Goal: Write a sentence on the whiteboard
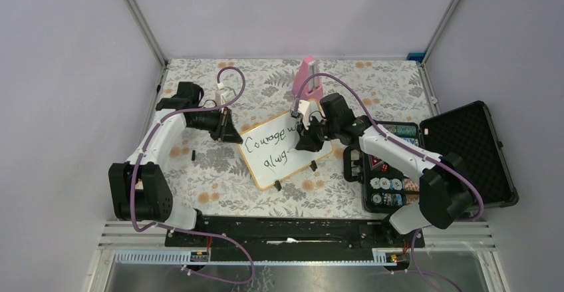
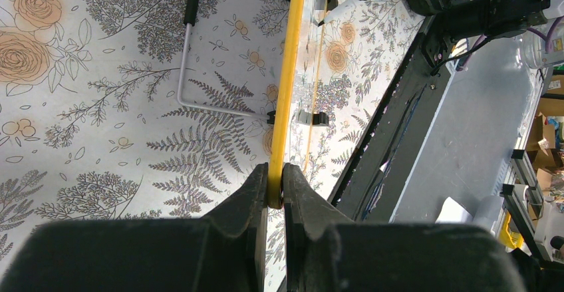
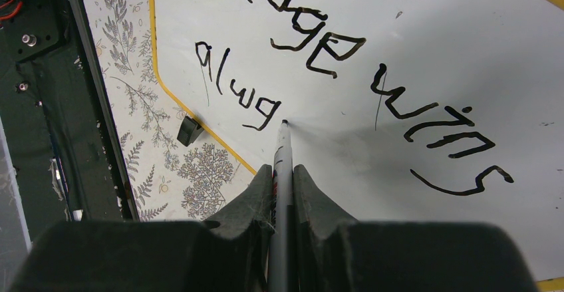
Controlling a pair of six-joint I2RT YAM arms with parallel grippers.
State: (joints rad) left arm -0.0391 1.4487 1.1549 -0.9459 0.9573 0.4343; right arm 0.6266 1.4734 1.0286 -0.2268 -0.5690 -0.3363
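Observation:
The whiteboard [image 1: 276,172] lies tilted on the floral table, its yellow rim [image 2: 287,79] seen edge-on in the left wrist view. My left gripper [image 1: 231,132] is shut on the rim at the board's left corner [image 2: 275,184]. My right gripper [image 1: 307,139] is shut on a grey marker [image 3: 282,165]. The marker's tip [image 3: 284,122] touches the board just right of the last letter. The sentence [image 3: 346,79] reads about "Courage wins" on top and "alwa" below [image 3: 233,89] in black. In the top view the right gripper hides part of the writing [image 1: 273,142].
An open black case [image 1: 432,162] with poker chips sits right of the board. A pink object [image 1: 304,76] stands behind it. The board's wire stand [image 2: 193,86] and black feet [image 3: 189,131] rest on the cloth. A black rail [image 1: 286,229] runs along the near edge.

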